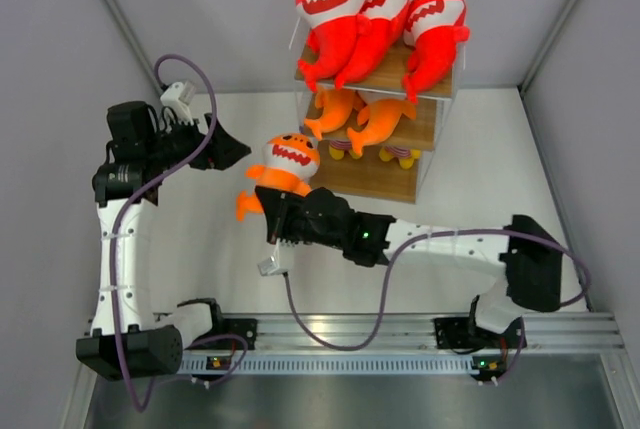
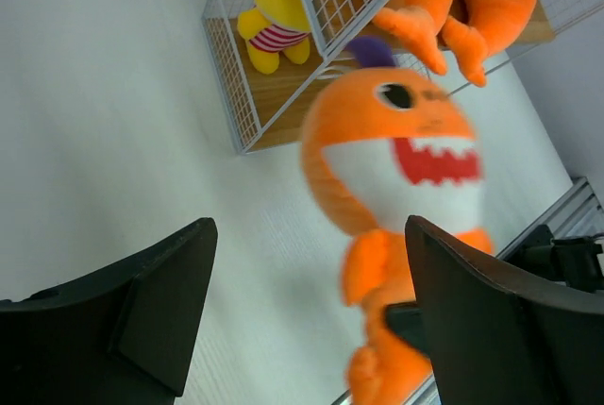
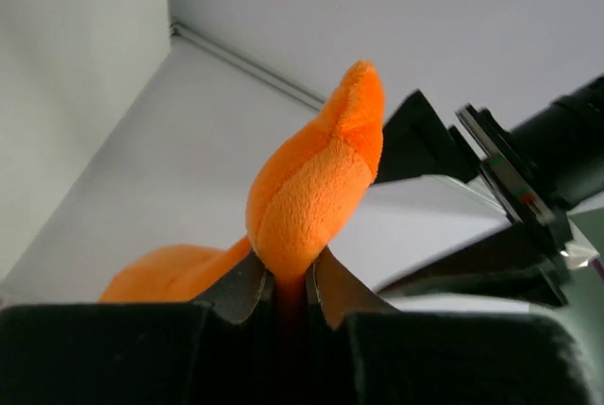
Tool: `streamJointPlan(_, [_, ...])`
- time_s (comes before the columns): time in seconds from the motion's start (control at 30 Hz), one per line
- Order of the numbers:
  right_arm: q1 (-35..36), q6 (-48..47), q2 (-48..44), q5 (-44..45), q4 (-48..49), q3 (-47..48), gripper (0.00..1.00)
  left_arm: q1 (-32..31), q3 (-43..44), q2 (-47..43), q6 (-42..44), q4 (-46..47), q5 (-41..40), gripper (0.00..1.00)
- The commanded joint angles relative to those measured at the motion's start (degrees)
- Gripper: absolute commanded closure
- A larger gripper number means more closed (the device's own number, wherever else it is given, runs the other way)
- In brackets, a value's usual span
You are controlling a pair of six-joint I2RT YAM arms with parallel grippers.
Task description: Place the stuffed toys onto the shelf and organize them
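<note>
Three red shark plushes point(image 1: 375, 19) sit on the top board of the shelf point(image 1: 375, 177), and two orange fish plushes point(image 1: 362, 114) lie on the middle board. A third orange fish plush point(image 1: 288, 162) hangs in front of the shelf's left side. My right gripper point(image 1: 266, 203) is shut on its lower fin; in the right wrist view the orange fin point(image 3: 316, 178) is pinched between the jaws of that gripper point(image 3: 291, 287). My left gripper point(image 1: 230, 148) is open just left of the plush. In the left wrist view the gripper point(image 2: 311, 306) is empty, with the fish plush point(image 2: 396, 145) beyond it.
Yellow striped toys point(image 1: 400, 156) sit on a lower board, and one yellow striped toy point(image 2: 274, 8) shows behind the wire frame point(image 2: 231, 75). White enclosure walls close in left, right and back. A metal rail point(image 1: 400, 329) with the arm bases runs along the near edge.
</note>
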Motion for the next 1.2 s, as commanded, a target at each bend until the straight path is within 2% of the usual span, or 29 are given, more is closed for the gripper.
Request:
streamJointPlan(0.0, [2.9, -2.6, -11.9, -0.1, -28.3, 3.5, 1.0, 0.3, -1.6, -1.2, 4.0, 2.0, -2.5, 0.14])
streamJointPlan(0.1, [7.3, 4.2, -14.3, 5.7, -42.2, 5.9, 1.0, 0.3, -2.3, -1.0, 5.2, 2.0, -3.6, 0.14])
streamJointPlan(0.13, [10.0, 7.8, -13.8, 7.9, -45.6, 8.0, 1.0, 0.3, -2.3, -0.9, 5.4, 2.0, -3.6, 0.14])
streamJointPlan(0.17, [11.3, 9.9, -13.4, 11.9, -53.5, 9.4, 1.0, 0.3, -2.4, -0.8, 5.5, 2.0, -3.5, 0.14])
streamJointPlan(0.23, [14.1, 15.6, -12.0, 14.0, -61.8, 14.3, 1.0, 0.3, -2.5, -1.1, 6.0, 1.9, -2.7, 0.14])
streamJointPlan(0.33, [15.7, 20.1, -11.3, 15.9, -71.0, 19.5, 1.0, 0.3, -3.0, -1.5, 6.5, 2.0, -2.0, 0.14])
streamJointPlan(0.4, [16.6, 21.7, -10.6, 20.5, -75.7, 21.8, 1.0, 0.3, -3.5, -2.0, 6.5, 2.0, -1.7, 0.14])
streamJointPlan(0.47, [16.9, 22.3, -10.2, 27.9, -77.4, 22.4, 1.0, 0.3, -3.8, -2.3, 8.2, 2.0, -1.4, 0.14])
streamJointPlan(0.57, [16.8, 22.9, -10.2, 32.3, -81.3, 22.3, 1.0, 0.3, -4.0, -2.6, 8.6, 2.0, -0.7, 0.14])
streamJointPlan(0.67, [15.6, 22.7, -10.2, 32.6, -83.9, 22.1, 1.0, 0.3, -3.9, -2.5, 8.7, 2.0, 0.4, 0.14])
streamJointPlan(0.9, [7.1, 17.4, -12.8, 33.4, -83.9, 20.9, 1.0, 0.3, -3.9, -2.5, 9.3, 2.0, 1.7, 0.15])
streamJointPlan(1.17, [4.9, 15.8, -15.5, 32.3, -84.3, 21.5, 1.0, 0.3, -4.9, -3.4, 10.3, 1.9, 1.8, 0.15])
